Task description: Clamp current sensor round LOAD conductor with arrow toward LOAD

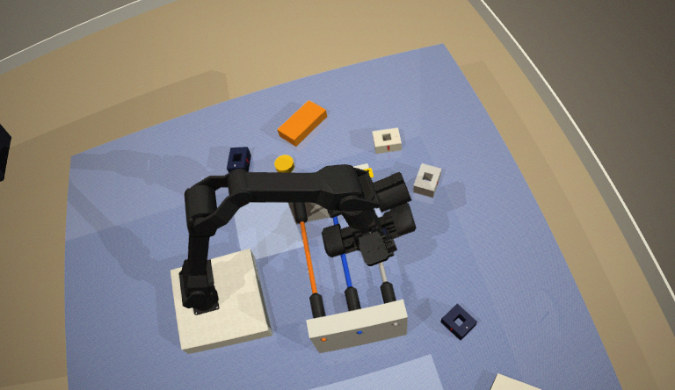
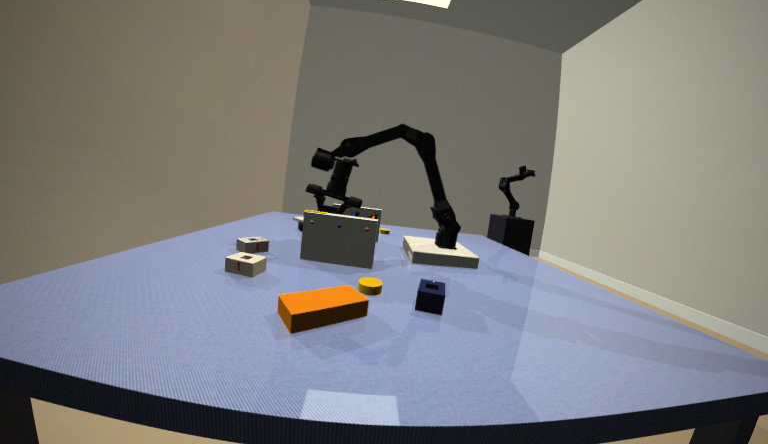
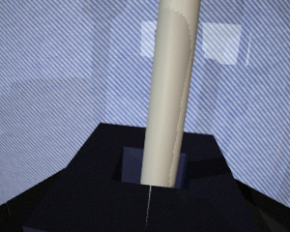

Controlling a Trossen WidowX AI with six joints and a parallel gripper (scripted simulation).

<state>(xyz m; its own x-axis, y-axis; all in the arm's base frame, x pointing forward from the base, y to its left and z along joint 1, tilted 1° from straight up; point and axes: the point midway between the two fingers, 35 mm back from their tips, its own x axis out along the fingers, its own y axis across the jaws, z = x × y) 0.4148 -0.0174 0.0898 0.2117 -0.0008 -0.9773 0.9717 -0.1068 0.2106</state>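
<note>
My gripper [image 1: 379,239] [image 2: 333,209] [image 3: 148,182] is shut on the dark navy sensor [image 3: 87,193], low over the rack's outer conductor. In the wrist view the pale grey conductor [image 3: 169,97] [image 1: 382,272] runs into the sensor's square window. A thin light line, like a narrow seam, runs down from the window. I cannot tell whether the halves are latched. The sensor's arrow is not visible. A yellow marker [image 2: 315,211] is on the rack's end panel at the back in the top view; its writing is unreadable.
Blue [image 1: 346,274] and orange [image 1: 308,259] conductors run beside the grey one, between end panels [image 1: 357,323] [image 2: 339,241]. Two white blocks [image 1: 387,140] [image 1: 427,179], two navy blocks [image 1: 238,158] [image 1: 458,321], an orange block [image 1: 302,121] and a yellow disc [image 1: 284,162] stand around the rack.
</note>
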